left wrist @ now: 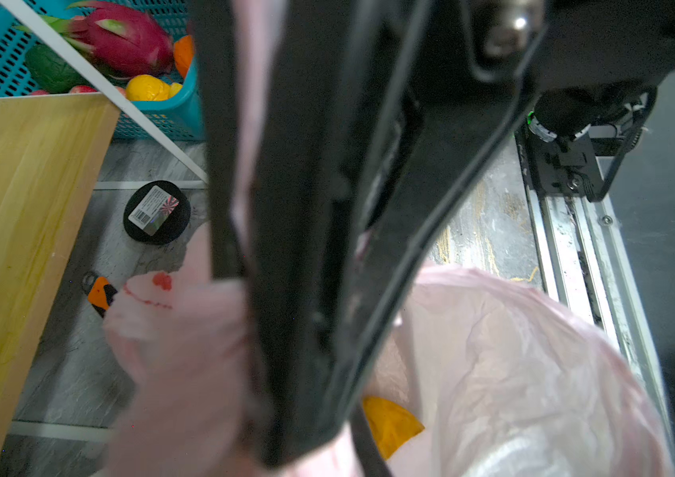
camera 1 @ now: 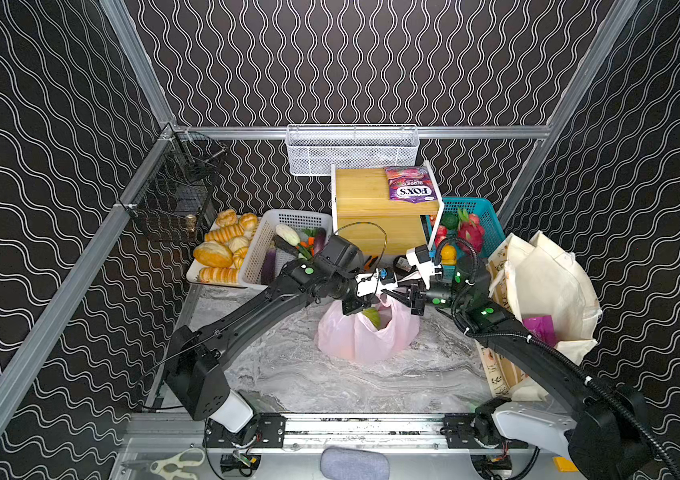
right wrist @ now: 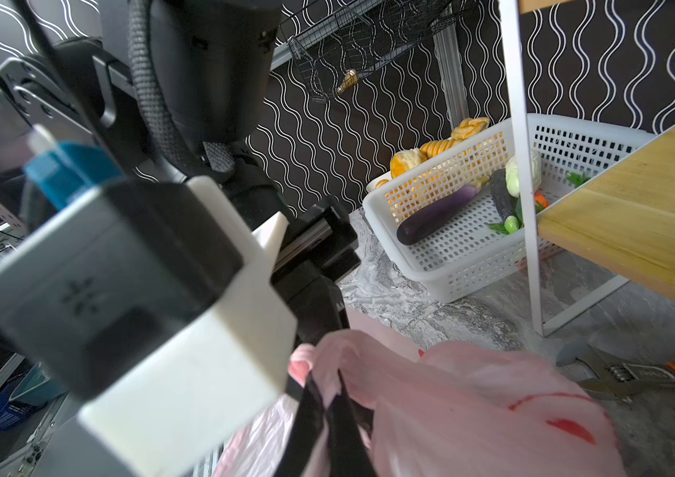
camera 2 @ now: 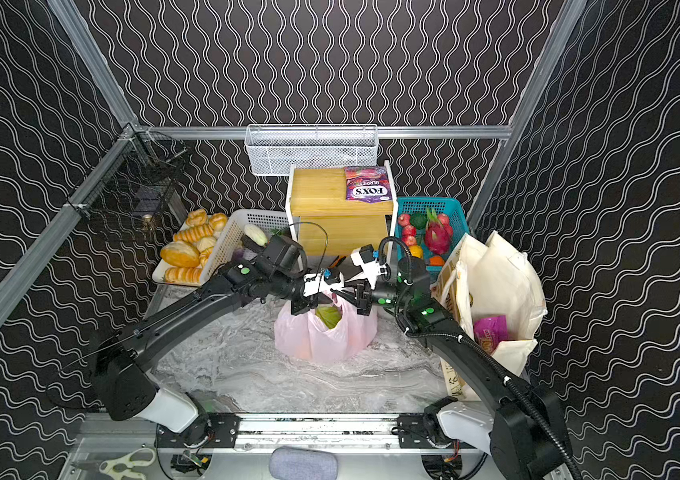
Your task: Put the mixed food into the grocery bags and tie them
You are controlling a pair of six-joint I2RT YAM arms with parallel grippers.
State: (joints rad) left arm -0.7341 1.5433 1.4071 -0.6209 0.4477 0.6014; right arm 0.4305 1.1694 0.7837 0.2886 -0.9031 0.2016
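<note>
The pink plastic grocery bag stands mid-table in both top views, its mouth pulled up. Inside it show a green cabbage and an orange-yellow packet. My left gripper is shut on a pink handle strip. Facing it, my right gripper is shut on the other bunched handle. The cream canvas tote stands at the right with a purple snack packet in it. A purple FOX'S packet lies on the wooden shelf.
Behind the bag stands a wooden shelf with white legs. A white basket of vegetables and bread rolls sit back left; a teal basket of fruit back right. A black tin and an orange-handled adjustable wrench lie nearby.
</note>
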